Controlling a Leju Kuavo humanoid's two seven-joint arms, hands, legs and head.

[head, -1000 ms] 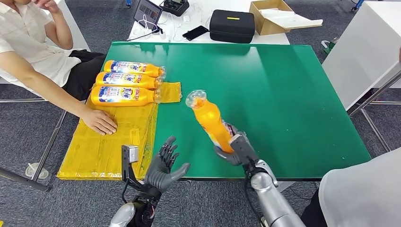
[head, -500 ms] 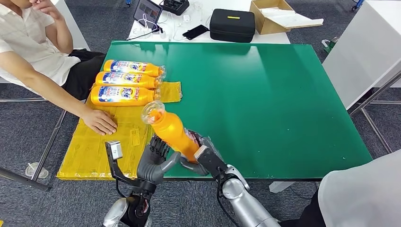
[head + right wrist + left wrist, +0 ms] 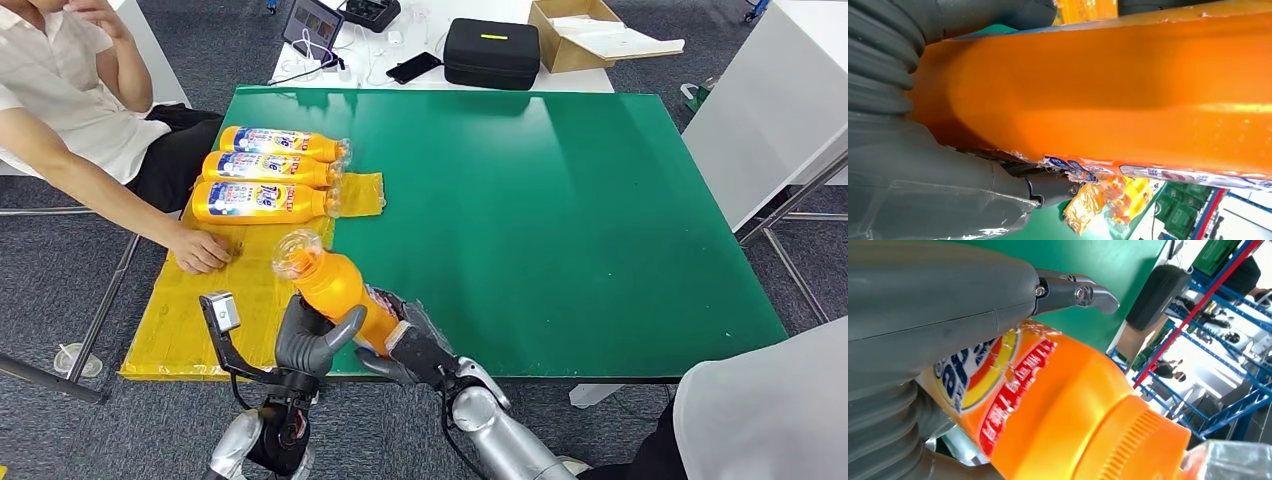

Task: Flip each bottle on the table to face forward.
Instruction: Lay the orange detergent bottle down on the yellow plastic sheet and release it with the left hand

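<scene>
Held bottle: we see an orange bottle (image 3: 335, 290) lifted above the near left corner of the green counter (image 3: 560, 200), tilted, with its clear cap pointing up and away to the left.
Right hand: our right hand (image 3: 405, 345) wraps the lower end of the bottle from beneath; the right wrist view shows the orange body (image 3: 1128, 95) lying against the palm.
Left hand: our left hand (image 3: 305, 340) closes on the middle of the same bottle, thumb laid across it; in the left wrist view the label (image 3: 993, 385) sits right under the fingers.
Label side: it seems to face down toward the hands, though the head view is too blocked for us to be sure.
Other bottles: three orange bottles (image 3: 265, 168) lie side by side, labels up, on the yellow mat (image 3: 215, 310) at the counter's left edge.
Person: a person's hand (image 3: 200, 250) rests on the mat, just below those bottles.
</scene>
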